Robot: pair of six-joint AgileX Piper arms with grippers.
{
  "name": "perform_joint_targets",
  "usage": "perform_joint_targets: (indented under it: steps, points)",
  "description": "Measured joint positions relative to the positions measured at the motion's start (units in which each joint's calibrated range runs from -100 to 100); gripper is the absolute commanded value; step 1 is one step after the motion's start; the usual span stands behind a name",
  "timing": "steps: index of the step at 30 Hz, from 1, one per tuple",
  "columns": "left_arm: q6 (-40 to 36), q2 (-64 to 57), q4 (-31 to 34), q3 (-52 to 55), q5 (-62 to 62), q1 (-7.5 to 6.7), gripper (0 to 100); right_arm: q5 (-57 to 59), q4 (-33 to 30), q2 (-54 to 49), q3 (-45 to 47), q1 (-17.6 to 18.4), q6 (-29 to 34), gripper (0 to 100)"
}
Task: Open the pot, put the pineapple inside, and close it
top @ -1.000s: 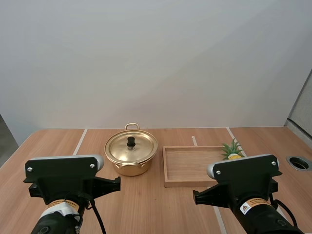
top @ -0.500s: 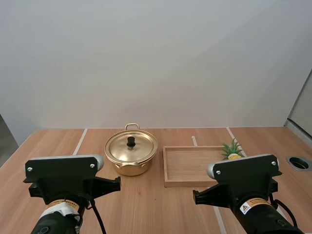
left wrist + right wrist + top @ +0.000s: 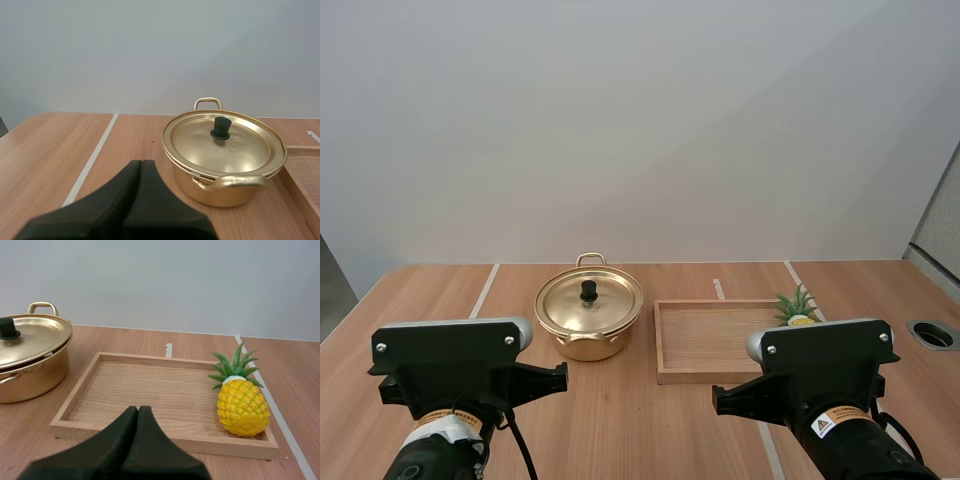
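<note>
Only my right arm (image 3: 820,370) has nudged slightly — pot (image 3: 225,190) lidded, pineapple (image 3: 242,407) in the tray (image 3: 150,390). Left claw (image 3: 141,167) and right claw (image 3: 138,412) sit closed — empty.

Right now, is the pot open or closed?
Closed. The lid sits flat on the rim of the pot, with its black knob pointing up.

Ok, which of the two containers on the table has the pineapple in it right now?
The wooden tray: the pineapple sits in its end away from the pot, which is shut under its lid.
</note>
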Motion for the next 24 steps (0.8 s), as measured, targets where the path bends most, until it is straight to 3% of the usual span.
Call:
perform_joint_targets:
  steps: [11, 17, 24]
  points:
    - [0.0, 0.0, 0.0, 0.0, -4.3, 0.00, 0, -4.1, 0.0, 0.0, 0.0, 0.0, 0.0, 0]
    - [1.2, 0.0, 0.0, 0.1, -22.7, 0.00, 0, -18.4, 0.1, 0.0, 0.0, 0.0, 0.0, 0]
    - [1.4, 0.0, 0.0, 0.1, -37.6, 0.00, 0, -19.9, 0.1, -0.1, -3.6, 0.0, 0.0, 0]
